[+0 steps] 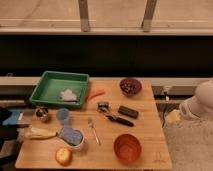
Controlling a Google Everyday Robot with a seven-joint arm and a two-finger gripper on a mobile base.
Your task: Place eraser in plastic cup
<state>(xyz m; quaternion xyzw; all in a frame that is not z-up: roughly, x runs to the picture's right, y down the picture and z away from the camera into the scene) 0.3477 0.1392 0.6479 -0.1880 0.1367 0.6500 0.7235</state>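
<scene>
The eraser (128,111) is a small flat black block lying on the wooden table (150,155), right of centre. The plastic cup (63,115) is pale blue and stands upright on the left part of the table, just below the green tray. The two are well apart, with a utensil and a fork between them. A white part of my arm (200,102) shows at the right edge of the view, beyond the table's right side. My gripper itself is in view there.
A green tray (50,95) holding a white scrap sits at the back left. Also on the table are a small dark metal cup (42,114), a black-handled utensil (117,118), a fork (93,130), an orange bowl (127,147), a dark bowl (130,86), an orange carrot-like item (95,93), a blue-topped dish (71,136) and a round fruit (63,156).
</scene>
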